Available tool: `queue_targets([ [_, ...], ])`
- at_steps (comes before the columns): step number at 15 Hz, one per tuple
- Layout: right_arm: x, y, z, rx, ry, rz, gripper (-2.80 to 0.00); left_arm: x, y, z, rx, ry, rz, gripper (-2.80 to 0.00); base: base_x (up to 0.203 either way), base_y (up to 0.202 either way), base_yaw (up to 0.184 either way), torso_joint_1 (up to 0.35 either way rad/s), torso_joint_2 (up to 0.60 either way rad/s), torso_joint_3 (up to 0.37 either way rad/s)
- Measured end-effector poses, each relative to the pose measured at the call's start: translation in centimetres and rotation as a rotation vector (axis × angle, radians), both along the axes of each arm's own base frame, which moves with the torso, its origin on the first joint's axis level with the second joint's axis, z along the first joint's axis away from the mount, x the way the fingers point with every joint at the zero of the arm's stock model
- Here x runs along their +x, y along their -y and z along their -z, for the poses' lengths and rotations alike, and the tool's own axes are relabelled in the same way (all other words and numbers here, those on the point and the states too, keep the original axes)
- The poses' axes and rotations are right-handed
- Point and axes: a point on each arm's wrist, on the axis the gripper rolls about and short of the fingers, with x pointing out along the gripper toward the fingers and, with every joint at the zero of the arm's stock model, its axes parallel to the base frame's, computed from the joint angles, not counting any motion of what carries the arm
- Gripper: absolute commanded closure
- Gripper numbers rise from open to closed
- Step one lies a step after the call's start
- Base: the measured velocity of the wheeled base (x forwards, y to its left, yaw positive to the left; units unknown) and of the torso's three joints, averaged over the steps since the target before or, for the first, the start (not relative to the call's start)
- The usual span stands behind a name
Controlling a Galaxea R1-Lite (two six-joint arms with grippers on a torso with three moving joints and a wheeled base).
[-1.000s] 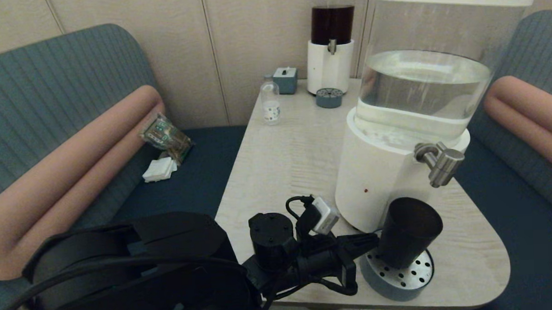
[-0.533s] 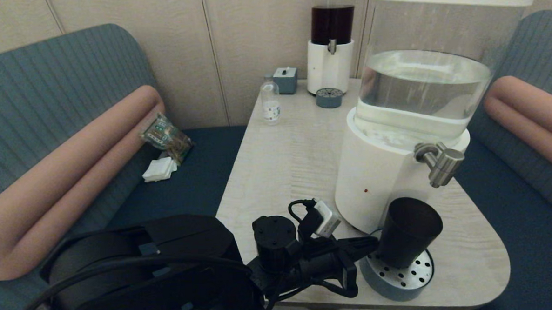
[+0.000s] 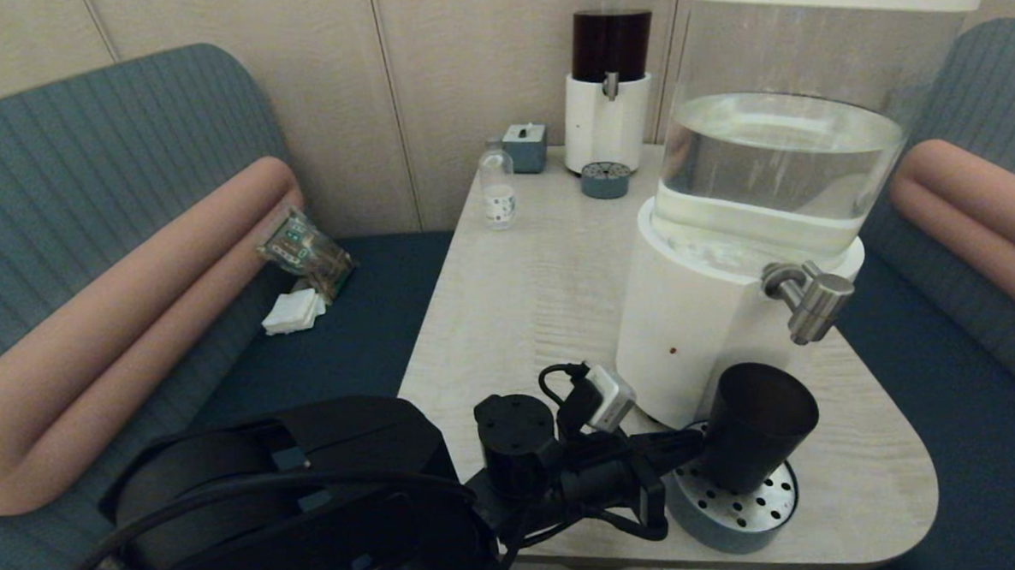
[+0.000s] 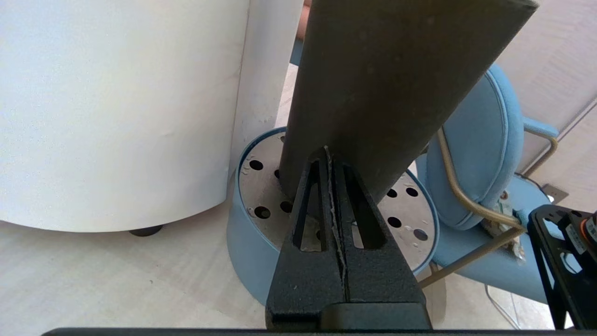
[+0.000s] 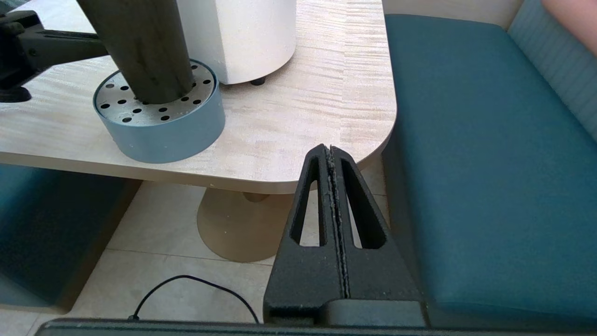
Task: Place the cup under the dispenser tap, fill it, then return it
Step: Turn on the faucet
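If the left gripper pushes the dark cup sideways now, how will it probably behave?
The cup is tall, tapered to a narrow base, and seems empty, so it probably tips easily. It stands on the perforated drip tray, where smooth plastic may slide. The left gripper, shut, only touches its wall.

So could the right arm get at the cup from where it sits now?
Probably yes. The right gripper hangs shut off the table's corner, with open tabletop between it and the cup on the drip tray. The left gripper is at the cup's opposite side.
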Motion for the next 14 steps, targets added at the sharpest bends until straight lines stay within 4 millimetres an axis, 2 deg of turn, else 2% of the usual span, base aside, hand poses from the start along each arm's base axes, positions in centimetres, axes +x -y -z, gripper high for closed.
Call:
queue_targets([
  [14, 0.00, 0.00, 0.00, 0.001, 0.000, 0.000, 0.00, 0.05, 0.99, 0.18, -0.015, 0.006, 0.016, 0.00, 0.000, 0.000, 0.000, 0.000, 0.00, 0.000],
])
